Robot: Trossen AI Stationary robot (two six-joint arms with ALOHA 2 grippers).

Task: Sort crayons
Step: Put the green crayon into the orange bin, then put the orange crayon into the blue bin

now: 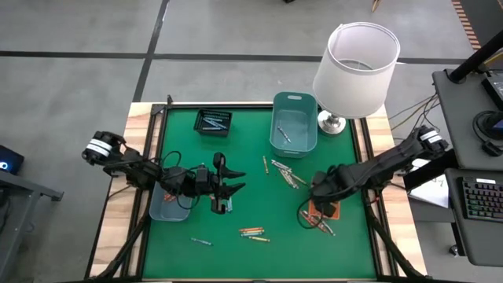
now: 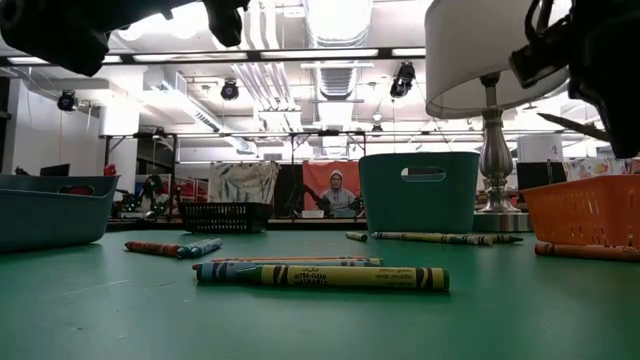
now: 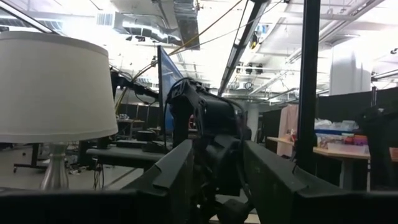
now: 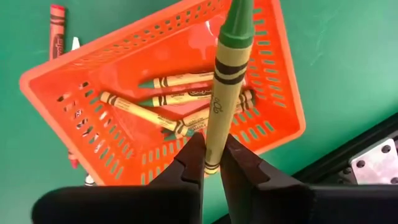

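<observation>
My right gripper (image 4: 210,155) is shut on a yellow-green crayon (image 4: 224,81) above the orange basket (image 4: 273,74), which holds several yellow-green crayons (image 4: 168,99); in the high view it (image 1: 318,189) hovers at the basket's far edge (image 1: 324,211). My left gripper (image 1: 226,185) is open and empty over the mat's left middle, its fingers (image 3: 177,177) held level. Loose crayons lie flat on the green mat near the front (image 1: 253,233), at the front left (image 1: 200,241), in the middle (image 1: 287,173) and beside the basket (image 1: 322,226). My right gripper pinches the crayon's flat end (image 4: 213,149) between its two fingers. The fingers point down from above and the crayon slants up from between them, its pointed tip (image 4: 239,12) higher than the fingertips. The crayon is lifted clear over the basket.
A teal bin (image 1: 293,122) with a crayon inside stands at the far middle, next to a lamp (image 1: 354,67). A black basket (image 1: 212,122) is at the far left, a grey-blue tray (image 1: 169,206) under the left arm. Wooden rims edge the mat.
</observation>
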